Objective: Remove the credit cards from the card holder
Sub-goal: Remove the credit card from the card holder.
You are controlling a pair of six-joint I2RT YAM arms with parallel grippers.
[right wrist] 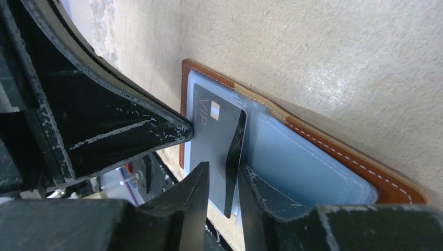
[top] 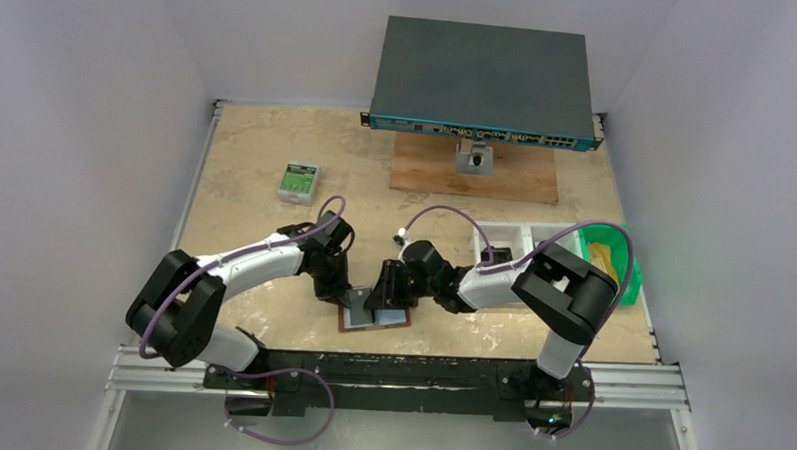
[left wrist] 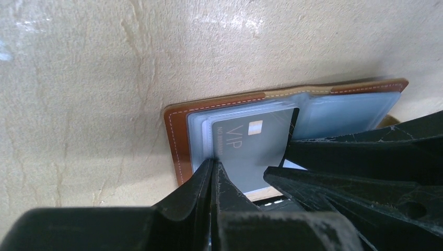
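At the near edge of the table [top: 257, 150], at about 6 o'clock in the top view, the holder [left wrist: 175, 141] is lying open and flat, its blue-grey pockets facing up. Both arms are bending in over it.

The left gripper [left wrist: 213, 164] is coming in from 9 o'clock. Its fingers are pressed together, and the tips are touching the pocket edge beside the card [left wrist: 245, 151]. Judging by this, it is pinning the holder down rather than gripping anything.

The right gripper [right wrist: 225, 167] is reaching in from 3 o'clock. Its jaws are standing a little apart on either side of the card's dark edge. A sliver of gap is showing on one side, so it is not looking like a firm clamp.

The grey card is lying over the left pocket with one edge lifting. I am judging it to be loosened but not yet free. No card is showing outside the holder in the top view, so the task is looking to be at its first card. Whether more cards are sitting in the pockets I cannot tell.

Farther out, white trays [top: 501, 234] and a green bin [top: 619, 243] are sitting at 3 o'clock and a small box [top: 298, 181] at 10 o'clock. At 12 o'clock a switch [top: 483, 78] is resting on a board [top: 516, 174].
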